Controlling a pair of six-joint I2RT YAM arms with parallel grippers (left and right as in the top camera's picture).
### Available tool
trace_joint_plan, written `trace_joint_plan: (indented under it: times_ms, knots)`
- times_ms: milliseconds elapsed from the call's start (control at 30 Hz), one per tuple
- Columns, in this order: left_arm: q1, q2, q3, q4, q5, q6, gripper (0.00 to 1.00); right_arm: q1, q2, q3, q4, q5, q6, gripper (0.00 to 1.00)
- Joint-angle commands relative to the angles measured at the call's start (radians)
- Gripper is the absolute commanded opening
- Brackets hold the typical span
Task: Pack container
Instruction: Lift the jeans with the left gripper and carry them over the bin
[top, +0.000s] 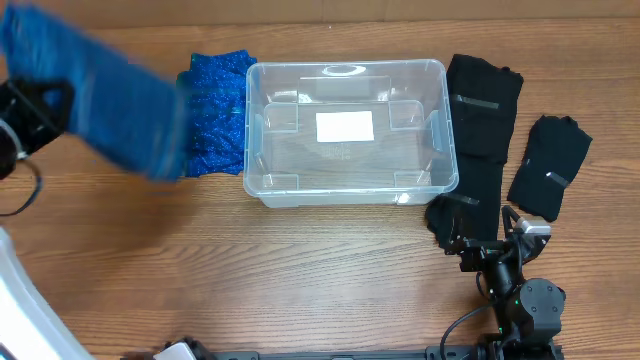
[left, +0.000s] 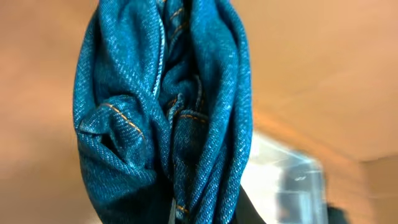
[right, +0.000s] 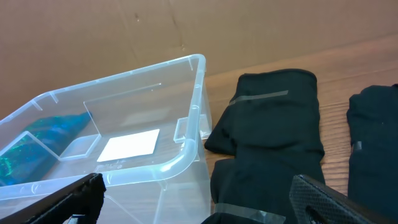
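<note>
Clear rectangular plastic container (top: 350, 190), empty, centred on worktop (top: 300, 280). Left jaws clamp raised blue denim garment (top: 110, 100); right jaws gape, empty. Risk: trailing denim may catch the rim (top: 345, 66) and drag the container.

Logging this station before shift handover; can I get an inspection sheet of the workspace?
Surface: wooden table, no spills seen.
Job's things: clear container, empty but for its white label.
Clutter: blue patterned cloth left of it; long black garment and smaller black garment right.
Grippers: left gripper holds denim garment aloft; right gripper open, near long black garment's end.
Cables: black cable by left arm, second cable by right arm.
Surroundings: cardboard wall.
</note>
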Motion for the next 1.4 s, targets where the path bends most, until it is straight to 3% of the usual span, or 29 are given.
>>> trace_joint_plan:
  times_ms: [0,200,400,600,733,967,1233,1267,1300,1367]
  knots:
    - [-0.212,-0.076,0.057,0.182,0.039,-0.304,0.04,-0.003,-0.005,0.002,0.005,-0.002,-0.001,1.00]
    - [-0.639,-0.028,0.055,0.305,-0.377,-0.501,0.04,-0.003,-0.005,0.002,0.005,-0.002,-0.001,1.00]
    - [-0.992,0.174,0.055,0.426,-0.740,-0.616,0.04,-0.003,-0.005,0.002,0.005,-0.002,-0.001,1.00]
    - [-1.083,0.359,0.055,0.428,-0.816,-0.844,0.04,-0.003,-0.005,0.002,0.005,-0.002,-0.001,1.00]
    - [-1.102,0.476,0.055,0.422,-0.815,-0.911,0.04,-0.003,-0.005,0.002,0.005,-0.002,-0.001,1.00]
    - [-1.122,0.574,0.055,0.358,-0.808,-0.941,0.04,-0.003,-0.005,0.002,0.005,-0.002,-0.001,1.00]
    - [-1.147,0.581,0.055,0.127,-0.840,-0.901,0.04,-0.003,-0.005,0.002,0.005,-0.002,-0.001,1.00]
    - [-1.147,0.581,0.055,0.104,-0.834,-0.866,0.23,-0.003,-0.005,0.002,0.005,-0.002,-0.001,1.00]
    - [-1.147,0.579,0.055,0.072,-0.835,-0.822,0.53,-0.003,-0.005,0.002,0.005,-0.002,-0.001,1.00]
    - [-1.142,0.571,0.056,0.028,-0.854,-0.759,0.57,-0.003,-0.005,0.002,0.005,-0.002,-0.001,1.00]
